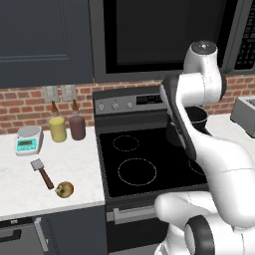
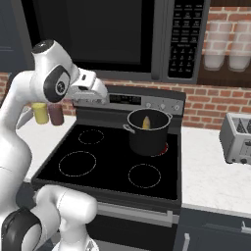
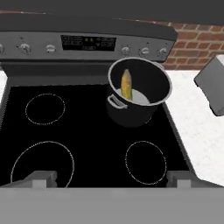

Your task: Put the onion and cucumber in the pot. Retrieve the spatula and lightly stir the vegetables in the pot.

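1. One pot (image 2: 148, 131) is sitting on the stove's (image 2: 98, 162) back right burner, and in the left base view the arm is hiding most of it.
2. Inside it the cucumber (image 3: 126, 85) is leaning upright, long axis pointing up at the rim.
3. Left of the stove, the onion (image 1: 64, 189) is lying on the counter (image 1: 74, 164), just beside the spatula (image 1: 42, 172), whose handle is pointing toward it.
4. The gripper's (image 3: 112, 177) jaws are standing wide, holding nothing.

We find a home kitchen: a black glass-top stove (image 2: 112, 162) with a knob panel, a microwave (image 2: 112, 37) above, brick backsplash (image 1: 20, 107), white counters (image 2: 215, 171), a toaster (image 2: 238, 137) at right.
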